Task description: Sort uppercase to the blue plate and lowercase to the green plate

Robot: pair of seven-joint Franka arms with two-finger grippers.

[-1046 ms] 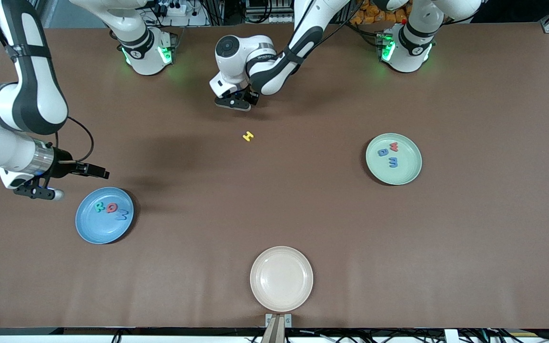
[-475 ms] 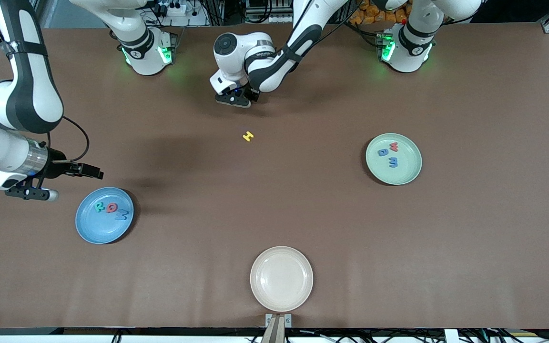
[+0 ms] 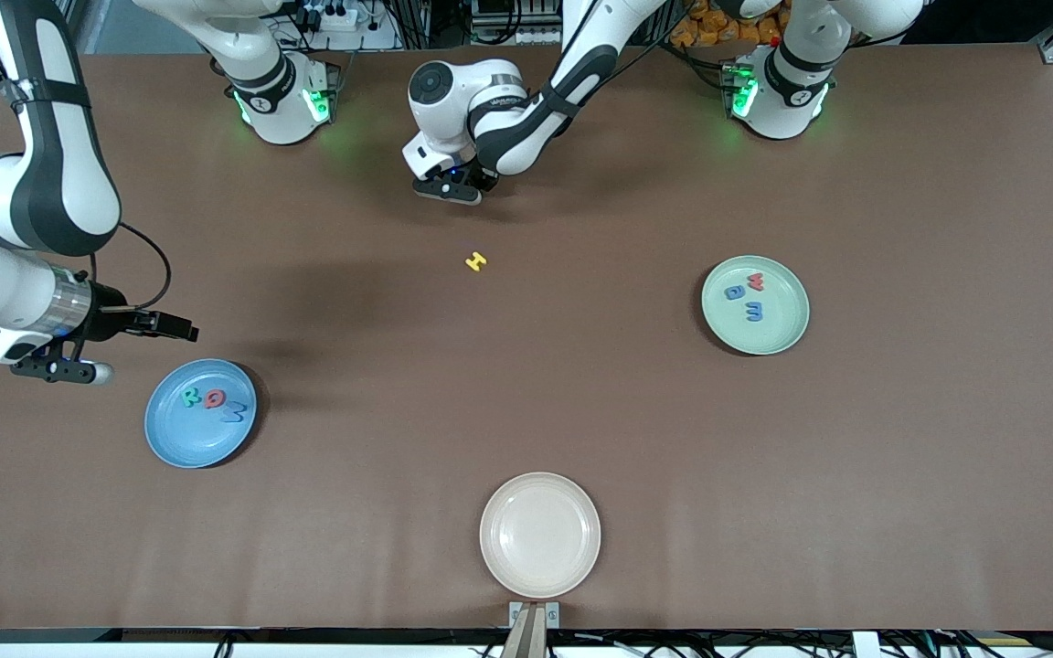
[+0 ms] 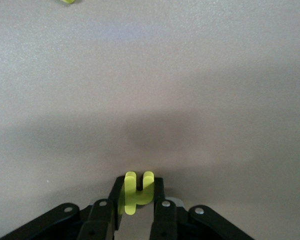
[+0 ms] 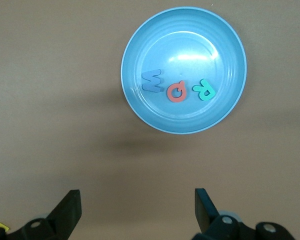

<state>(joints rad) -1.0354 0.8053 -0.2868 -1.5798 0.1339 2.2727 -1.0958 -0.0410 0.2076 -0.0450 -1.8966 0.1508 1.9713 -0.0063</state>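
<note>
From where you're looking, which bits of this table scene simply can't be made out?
- Small yellow letter between the left gripper fingers: left wrist view shows it partly covered by them, so its shape is unclear; in the front view the arm hides it.
- Yellow scrap: cut off by the left wrist view's edge.
- Right gripper: its body runs off the right wrist view's edge.
- Letters on the green plate: small in the front view; the blue ones are hard to read.

Light: you get bright, even light from overhead on the worktop (image 3: 581,393).
Shadows: soft dark patches lie on the worktop near the blue plate (image 3: 200,413).
Glare: you see white sheen inside the blue plate in the right wrist view.
Focus: your left wrist view looks soft and washed out.
</note>
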